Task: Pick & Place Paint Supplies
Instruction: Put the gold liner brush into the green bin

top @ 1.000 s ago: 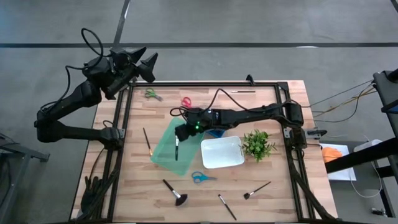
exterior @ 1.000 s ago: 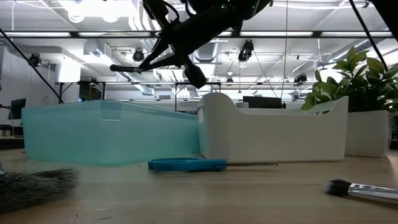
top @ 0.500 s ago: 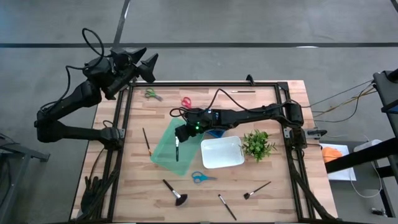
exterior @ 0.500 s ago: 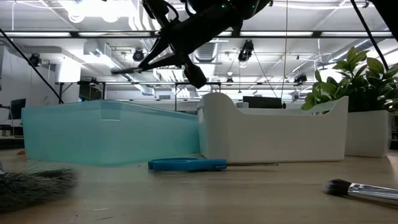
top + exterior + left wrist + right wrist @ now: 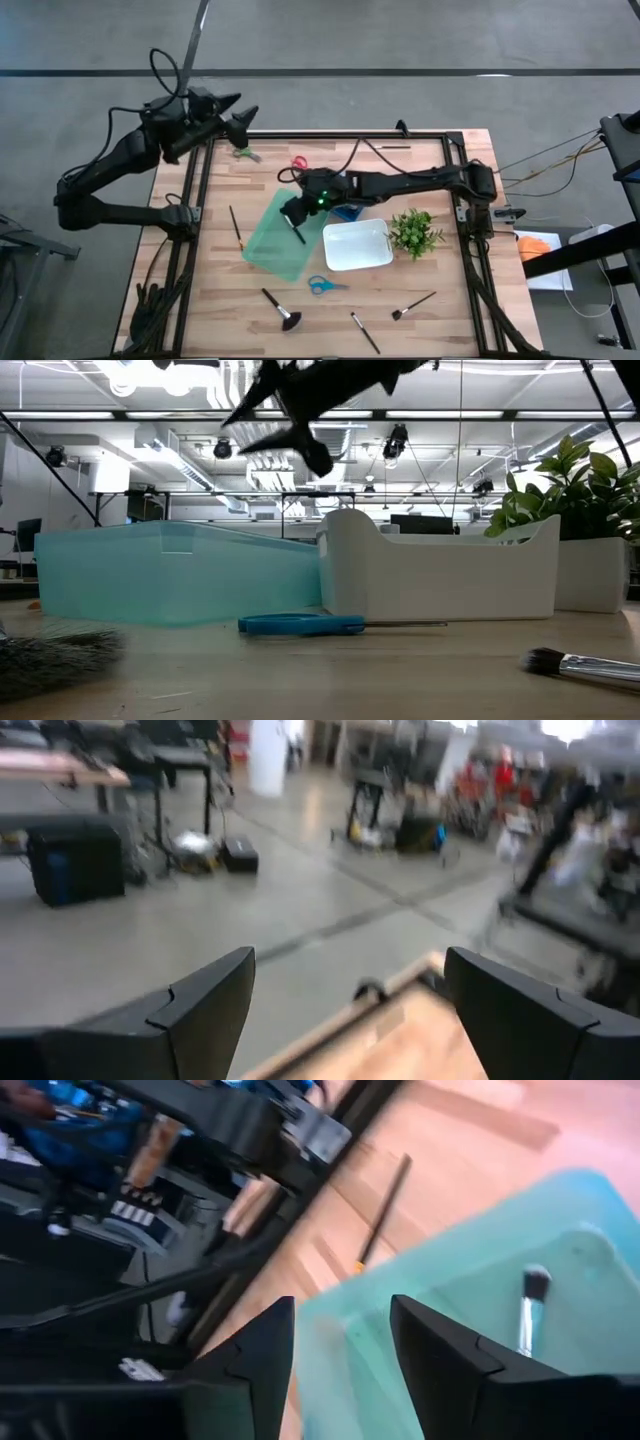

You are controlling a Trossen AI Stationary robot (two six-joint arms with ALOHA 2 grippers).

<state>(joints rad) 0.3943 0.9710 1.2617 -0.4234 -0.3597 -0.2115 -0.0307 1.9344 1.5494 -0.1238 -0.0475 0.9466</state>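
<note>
Teal bin [image 5: 282, 238] now holds 1 brush [image 5: 297, 233] just beneath the right hand [image 5: 294, 213], fingers apart after release; next it likely lifts clear toward another brush, while the left hand [image 5: 232, 117] moves spread wide beyond the worktop [image 5: 420, 320].

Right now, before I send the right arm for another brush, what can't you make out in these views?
- Low view: the teal bin's wall hides its inside; the brush lying in it shows only in the right wrist and high views.
- High view: the right arm covers most of a blue object; I can't tell what it is.
- Left wrist view: blurred, no supplies recognisable.
</note>
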